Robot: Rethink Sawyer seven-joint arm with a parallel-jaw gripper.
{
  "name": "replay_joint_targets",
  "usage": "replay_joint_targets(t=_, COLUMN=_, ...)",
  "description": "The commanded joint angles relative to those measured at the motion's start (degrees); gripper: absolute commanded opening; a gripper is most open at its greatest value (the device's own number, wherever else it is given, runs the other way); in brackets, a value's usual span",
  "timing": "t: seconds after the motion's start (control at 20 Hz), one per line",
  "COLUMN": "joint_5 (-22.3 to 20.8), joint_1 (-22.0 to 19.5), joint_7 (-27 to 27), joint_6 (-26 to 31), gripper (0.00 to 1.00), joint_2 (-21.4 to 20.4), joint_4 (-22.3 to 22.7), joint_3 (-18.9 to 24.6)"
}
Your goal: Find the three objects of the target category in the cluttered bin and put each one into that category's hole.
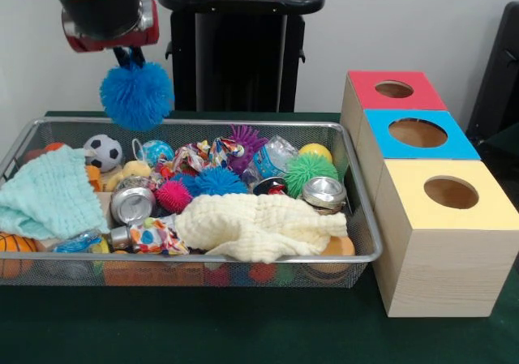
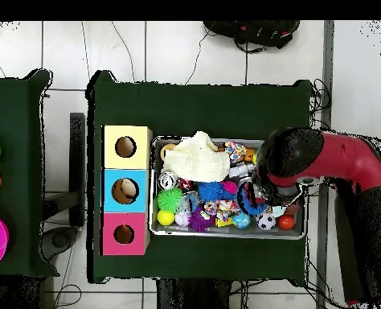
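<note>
the gripper (image 1: 130, 56) hangs above the left end of the wire bin (image 1: 357, 182), clenched on a blue spiky ball (image 1: 136, 95) lifted clear of the clutter. below lie a mint cloth (image 1: 45, 198), a soccer ball (image 1: 103, 152), another blue spiky ball (image 1: 215, 181), a cream cloth (image 1: 259, 226) and a green spiky ball (image 1: 310, 169). right of the bin stand the red box (image 1: 395, 91), blue box (image 1: 418, 134) and yellow box (image 1: 448, 198), each with a round hole.

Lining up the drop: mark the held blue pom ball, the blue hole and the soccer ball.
blue pom ball (image 1: 136, 95), front view, centre of its fuzz.
blue hole (image 1: 418, 132), front view, inside the opening.
soccer ball (image 1: 103, 152), front view, middle of its face.
</note>
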Motion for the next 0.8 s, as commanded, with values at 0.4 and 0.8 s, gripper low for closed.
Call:
replay_joint_targets(t=0.4, joint_5=2.2, joint_1=-0.1, joint_7=-1.7, joint_6=1.7, gripper=0.0, joint_2=-2.5, joint_4=-1.8, joint_3=-0.6)
replay_joint_targets(t=0.8, joint_5=2.4, joint_1=-0.7, joint_7=-1.5, joint_6=-2.8, gripper=0.0, joint_2=-0.5, joint_4=-0.3, joint_3=-0.4)
